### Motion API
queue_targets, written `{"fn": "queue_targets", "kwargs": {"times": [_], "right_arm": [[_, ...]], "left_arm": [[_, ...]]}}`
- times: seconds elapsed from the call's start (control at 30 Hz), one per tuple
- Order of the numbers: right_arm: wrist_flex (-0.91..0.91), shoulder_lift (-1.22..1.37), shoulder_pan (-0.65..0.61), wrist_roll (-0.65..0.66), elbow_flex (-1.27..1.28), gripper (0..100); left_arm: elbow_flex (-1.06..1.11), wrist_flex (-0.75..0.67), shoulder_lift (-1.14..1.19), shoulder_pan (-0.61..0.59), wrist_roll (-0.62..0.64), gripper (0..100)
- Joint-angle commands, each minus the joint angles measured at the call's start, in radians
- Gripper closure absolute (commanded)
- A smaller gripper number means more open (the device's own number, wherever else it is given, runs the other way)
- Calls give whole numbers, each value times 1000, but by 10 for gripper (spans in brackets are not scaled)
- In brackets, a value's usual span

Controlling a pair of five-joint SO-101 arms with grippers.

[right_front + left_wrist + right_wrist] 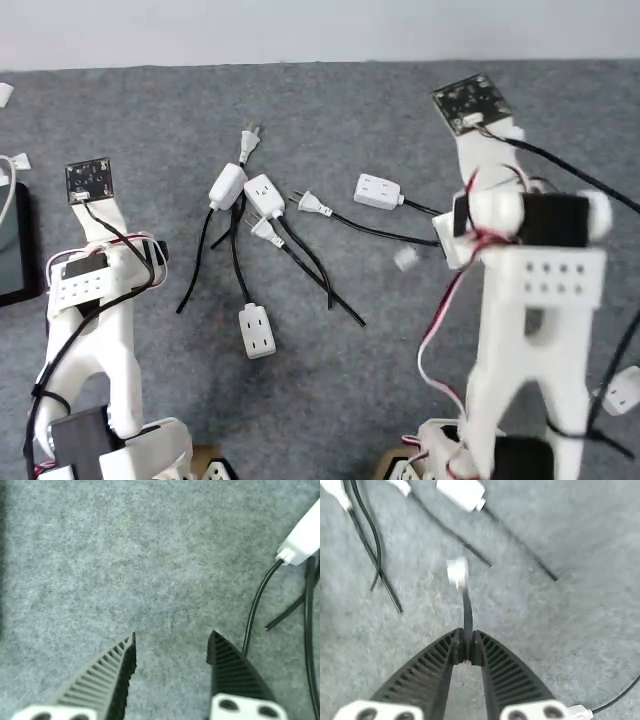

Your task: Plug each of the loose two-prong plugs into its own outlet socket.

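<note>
The right gripper (465,636) is pressed together on a black cord (467,611), pinching it just behind a small white plug (457,572). The plug sticks out ahead of the fingertips, right of the middle of the grey tabletop (330,400). A white outlet socket (378,190) lies near it, toward the far edge. The left gripper (170,640) is spread and holds nothing, over bare tabletop near the left edge. Three other plugs (312,205), more sockets and tangled cords lie around the middle, and one socket (257,331) sits nearer the front edge.
</note>
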Motion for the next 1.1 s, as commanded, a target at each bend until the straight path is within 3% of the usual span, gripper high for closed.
{"fn": "queue_targets", "kwargs": {"times": [0.0, 0.17, 0.47, 0.63, 0.77, 1.07], "right_arm": [[41, -93, -41, -51, -25, 989], [41, -79, -105, -117, -29, 989], [-79, 216, -128, -127, -34, 989], [31, 243, -133, -61, 34, 969], [24, 160, -130, 18, 253, 904], [-122, -298, -36, 43, 806, 901]], "left_arm": [[-47, 0, -5, 9, -12, 782], [-45, 5, -5, 5, -12, 782], [-45, 2, -5, 8, -12, 782], [-45, 2, -5, 8, -12, 782], [-45, 0, -5, 9, -12, 782], [-45, 0, -5, 9, -12, 781]]}}
